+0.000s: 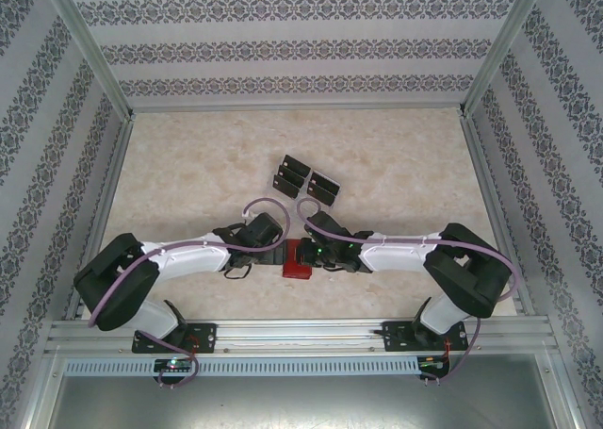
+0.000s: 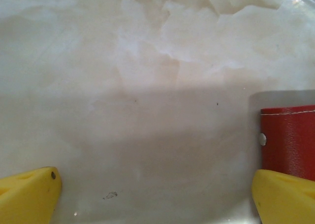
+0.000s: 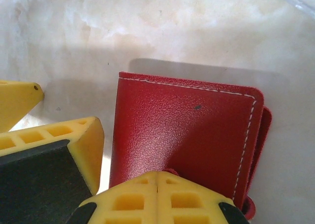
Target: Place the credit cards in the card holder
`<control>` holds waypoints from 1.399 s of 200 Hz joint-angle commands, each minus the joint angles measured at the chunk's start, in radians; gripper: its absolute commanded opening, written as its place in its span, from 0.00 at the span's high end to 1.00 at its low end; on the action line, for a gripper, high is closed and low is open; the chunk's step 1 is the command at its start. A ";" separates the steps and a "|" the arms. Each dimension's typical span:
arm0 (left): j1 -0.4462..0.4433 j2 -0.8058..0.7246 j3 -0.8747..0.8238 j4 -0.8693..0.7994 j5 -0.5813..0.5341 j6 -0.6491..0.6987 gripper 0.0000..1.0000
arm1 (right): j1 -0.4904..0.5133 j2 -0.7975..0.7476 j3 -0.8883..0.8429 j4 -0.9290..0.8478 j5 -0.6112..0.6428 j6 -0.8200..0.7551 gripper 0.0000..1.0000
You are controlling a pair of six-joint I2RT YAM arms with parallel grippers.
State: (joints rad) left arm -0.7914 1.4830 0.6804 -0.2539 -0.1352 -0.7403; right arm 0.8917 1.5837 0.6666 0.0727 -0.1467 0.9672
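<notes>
Marbled beige tabletop (image 1: 188, 165) | pebbled red card holder (image 3: 187, 125) | left pincer (image 2: 156, 179) apart; right pincer (image 3: 157, 180) together

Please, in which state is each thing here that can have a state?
card holder: folded shut, flat on the table.
credit cards: out on the table, apart from the card holder.
left gripper: open, holding nothing.
right gripper: shut, tips over the card holder's middle.

The arms (image 1: 179, 256) have white shells between black joint housings, each trailing a purple cable (image 1: 267, 201). Their fingers (image 3: 123, 202) are yellow plastic with square pockets and a small screw (image 2: 53, 175).
</notes>
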 commanded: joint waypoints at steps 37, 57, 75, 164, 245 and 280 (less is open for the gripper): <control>-0.006 0.030 0.061 0.023 -0.030 0.042 0.00 | -0.014 0.089 -0.076 -0.212 0.068 0.017 1.00; 0.003 0.048 0.077 0.022 -0.033 0.053 0.00 | -0.014 0.075 -0.080 -0.220 0.072 0.017 1.00; 0.009 0.054 0.079 0.035 -0.031 0.060 0.00 | -0.014 0.060 -0.087 -0.224 0.073 0.023 1.00; 0.011 0.102 0.016 0.090 0.002 0.034 0.00 | -0.014 0.034 -0.054 -0.207 0.045 0.000 1.00; 0.011 0.064 0.023 0.073 0.002 0.023 0.00 | -0.020 -0.188 0.159 -0.388 0.065 -0.112 0.50; 0.011 0.018 0.054 0.032 -0.009 0.017 0.00 | -0.050 -0.279 0.168 -0.475 0.098 -0.132 0.44</control>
State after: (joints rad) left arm -0.7898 1.5417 0.7219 -0.1806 -0.1360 -0.7086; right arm 0.8688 1.3602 0.8230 -0.2817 -0.1009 0.8749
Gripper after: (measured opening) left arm 0.999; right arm 0.545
